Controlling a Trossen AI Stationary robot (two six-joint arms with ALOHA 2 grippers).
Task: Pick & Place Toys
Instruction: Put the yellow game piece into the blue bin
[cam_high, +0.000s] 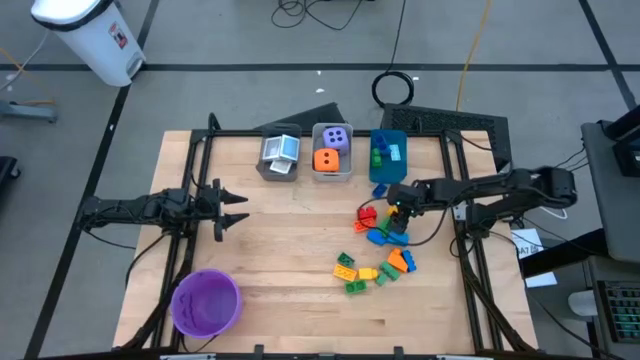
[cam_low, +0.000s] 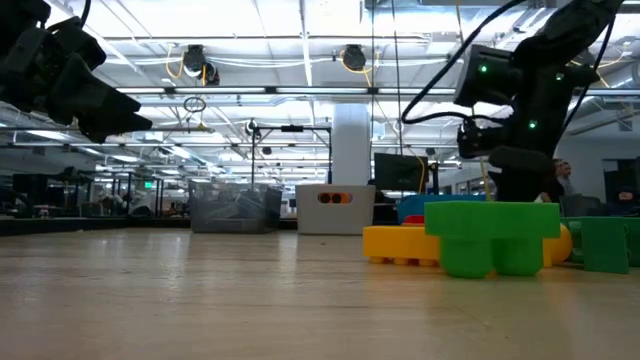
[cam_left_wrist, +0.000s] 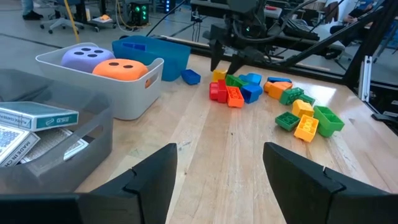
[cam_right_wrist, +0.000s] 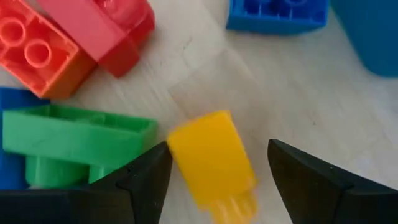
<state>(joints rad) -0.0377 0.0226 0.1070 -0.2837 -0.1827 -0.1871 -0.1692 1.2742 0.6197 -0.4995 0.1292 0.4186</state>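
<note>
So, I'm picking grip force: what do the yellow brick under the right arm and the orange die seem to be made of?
The yellow brick looks like hard moulded plastic: smooth faces, crisp edges, like the studded bricks around it. The orange die looks softer, perhaps foam or rubber: matte surface, rounded corners. Neither is certain from looks alone.

- The teal-and-white card box (cam_left_wrist: 38, 117) in the grey bin (cam_left_wrist: 93, 134) carries print along its side, too small to read.
- The dice show dots only (no numerals): the purple die (cam_left_wrist: 87, 55) has four on top, and the orange die (cam_left_wrist: 121, 67) has more than one in sight.
- Nothing else carries legible lettering.
</note>
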